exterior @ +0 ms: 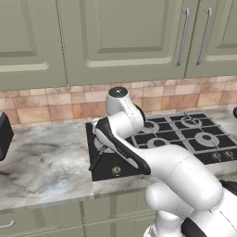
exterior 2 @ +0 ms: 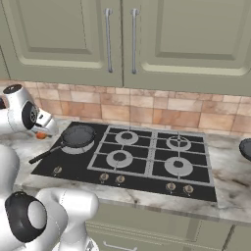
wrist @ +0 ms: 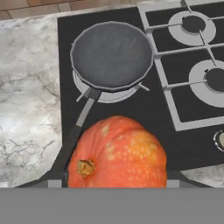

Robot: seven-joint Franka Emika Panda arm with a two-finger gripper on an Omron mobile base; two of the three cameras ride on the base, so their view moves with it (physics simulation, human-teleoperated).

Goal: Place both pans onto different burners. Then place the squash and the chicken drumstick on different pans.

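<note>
Gripper point(wrist: 117, 181) holds a ribbed orange-red squash point(wrist: 117, 153), yellow-speckled, stem brown.

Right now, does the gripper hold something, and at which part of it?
It appears to hold the squash, gripped across its sides low in the hand view, stem toward the camera. The fingertips themselves are hidden behind it.

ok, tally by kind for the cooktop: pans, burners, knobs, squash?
pans: 1
burners: 5
knobs: 5
squash: 1
Total: 12
Not counted: dark object cut off at the right edge, too little of it in view to tell what it is.
</note>
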